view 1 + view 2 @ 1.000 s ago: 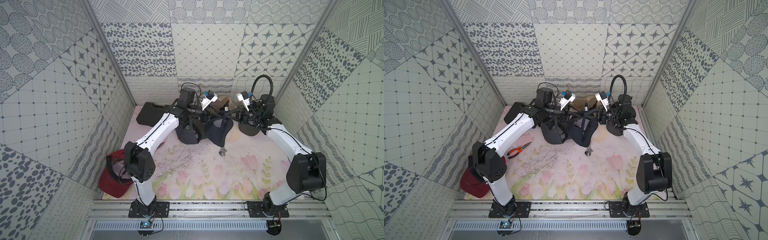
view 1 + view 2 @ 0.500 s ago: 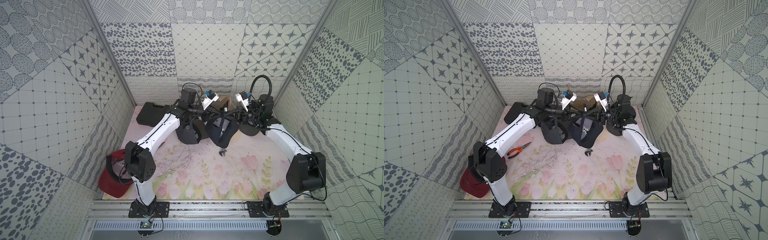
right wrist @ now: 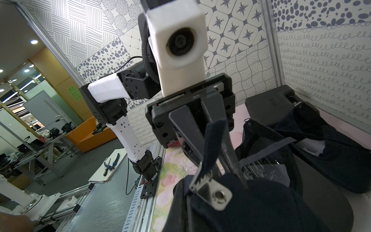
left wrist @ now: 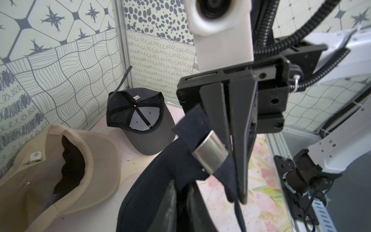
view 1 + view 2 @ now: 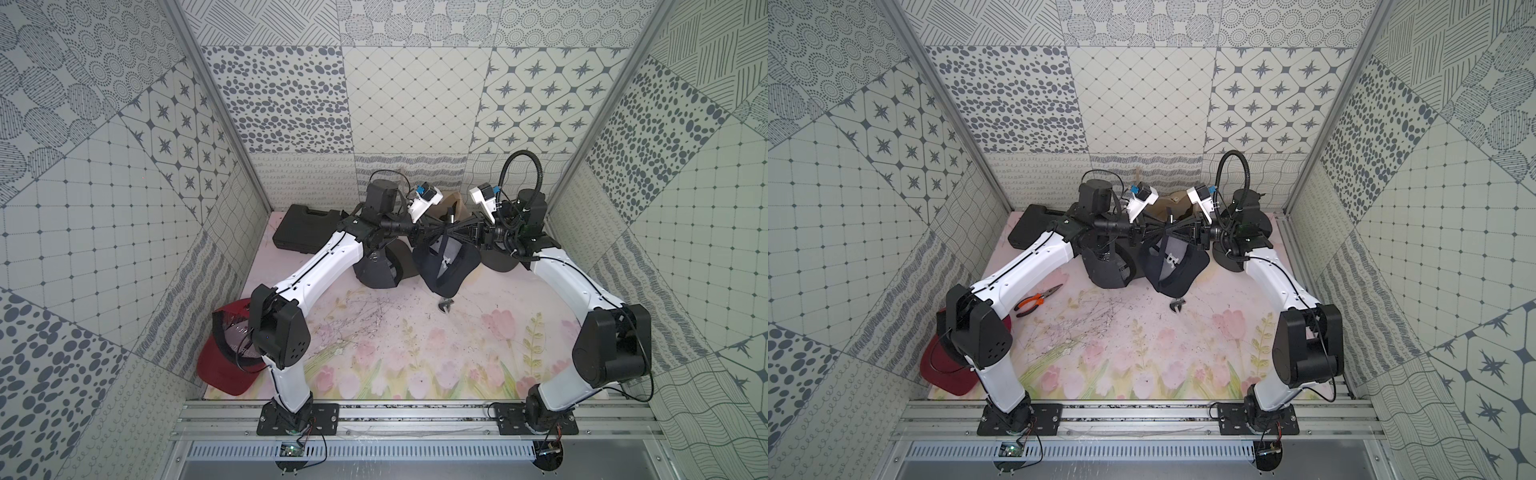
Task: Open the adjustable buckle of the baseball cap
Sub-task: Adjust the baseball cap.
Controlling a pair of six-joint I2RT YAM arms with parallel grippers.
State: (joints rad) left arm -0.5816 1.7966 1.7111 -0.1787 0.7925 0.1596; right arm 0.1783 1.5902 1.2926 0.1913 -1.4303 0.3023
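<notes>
Hanging clear of the flowered mat (image 5: 415, 357) near the back wall, the navy cap (image 5: 443, 268) is held up by both arms, its pale lining turned toward both top views. The left gripper (image 5: 434, 228) is pressed together on the free end of the strap (image 3: 211, 144). The right wrist view shows that dark band running between its fingers (image 3: 187, 138) down to the toothed edge of the metal buckle (image 3: 210, 190). The right gripper (image 4: 240, 193) is closed too, pinching the navy cap by its back band just beside the buckle. Its tips sit partly in cloth, so the exact bite is hard to see. Whether the buckle's flap is lifted I cannot tell.

Much else is covered. A red cap (image 5: 226, 357) at the front left is half hidden by the left arm's elbow. A dark cap (image 5: 376, 272) lies under the left forearm, only partly seen. Orange-handled pliers (image 5: 1038, 298) show in a top view, just beside that arm. A small metal piece (image 5: 445, 306) on the mat below the navy cap is too small to name.

A black case (image 5: 305, 228) in the back left corner lies shut, its contents unseen. A tan cap (image 4: 96, 160) rests open side up by the back wall with something dark inside, cut off by the frame edge. A black cap with a grey brim (image 4: 140, 122) lies open side up near the back right corner, its crossed seam tape showing.
</notes>
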